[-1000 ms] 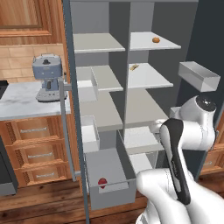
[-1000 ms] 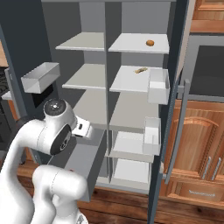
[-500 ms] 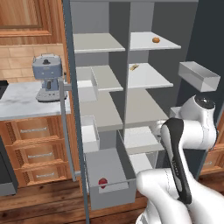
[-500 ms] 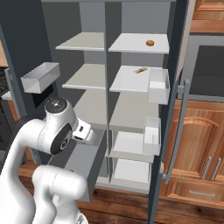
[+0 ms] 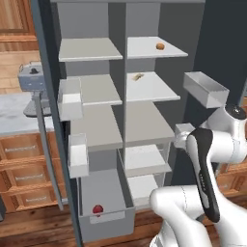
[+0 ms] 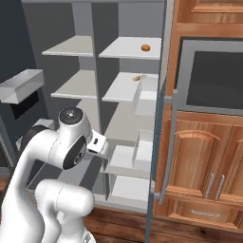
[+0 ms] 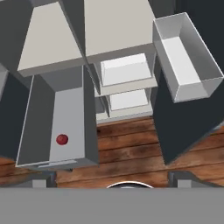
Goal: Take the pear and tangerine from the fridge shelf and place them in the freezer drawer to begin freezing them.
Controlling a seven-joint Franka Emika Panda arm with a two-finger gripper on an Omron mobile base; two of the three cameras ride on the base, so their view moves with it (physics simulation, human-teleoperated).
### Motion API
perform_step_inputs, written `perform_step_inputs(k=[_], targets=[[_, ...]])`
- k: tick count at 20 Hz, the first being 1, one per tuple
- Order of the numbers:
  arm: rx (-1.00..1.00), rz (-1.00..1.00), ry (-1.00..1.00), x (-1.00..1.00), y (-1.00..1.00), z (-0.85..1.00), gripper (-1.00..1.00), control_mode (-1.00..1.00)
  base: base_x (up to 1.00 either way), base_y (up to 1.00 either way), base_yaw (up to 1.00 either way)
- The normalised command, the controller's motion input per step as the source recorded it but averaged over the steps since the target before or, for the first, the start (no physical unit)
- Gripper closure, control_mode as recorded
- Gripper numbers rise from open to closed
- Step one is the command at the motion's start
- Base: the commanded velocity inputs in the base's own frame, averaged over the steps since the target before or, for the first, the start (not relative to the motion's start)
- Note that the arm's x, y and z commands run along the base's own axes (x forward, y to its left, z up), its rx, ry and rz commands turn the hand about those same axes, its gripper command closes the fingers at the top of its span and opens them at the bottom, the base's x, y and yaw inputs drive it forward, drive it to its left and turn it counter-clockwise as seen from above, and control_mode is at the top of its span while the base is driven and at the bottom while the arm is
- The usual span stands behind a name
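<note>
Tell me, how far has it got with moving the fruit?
About halfway. The pear already lies in the open freezer drawer. The gripper is open and holds nothing. The tangerine is still on the top fridge shelf, waiting to be fetched.

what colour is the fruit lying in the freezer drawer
Glossy red: the pear lies on the grey floor of the freezer drawer, clearest in the hand view.

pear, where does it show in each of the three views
Left base view: the pear lies in the open freezer drawer, lower left.
Right base view: not in it.
Hand view: it lies on the drawer floor, left of centre.
Shared landmark: the freezer drawer itself, pulled out below the shelves.
</note>
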Motion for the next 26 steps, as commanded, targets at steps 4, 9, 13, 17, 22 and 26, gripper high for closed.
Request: perform_step_inputs(k=[4,9,13,17,22,26], targets=[[0.00,0.00,0.00,0.00,0.00,0.00,-1.00,1.00,0.52,-0.05,0.16],[0.00,0.00,0.00,0.00,0.00,0.00,-1.00,1.00,0.33,0.00,0.10],[0.00,0.00,0.00,0.00,0.00,0.00,-1.00,1.00,0.41,0.00,0.01],[0.00,0.00,0.00,0.00,0.00,0.00,-1.00,1.00,0.29,0.00,0.00],[0.00,0.00,0.00,0.00,0.00,0.00,-1.00,1.00,0.28,-0.07,0.00],[0.00,0.00,0.00,0.00,0.00,0.00,-1.00,1.00,0.34,-0.04,0.00]])
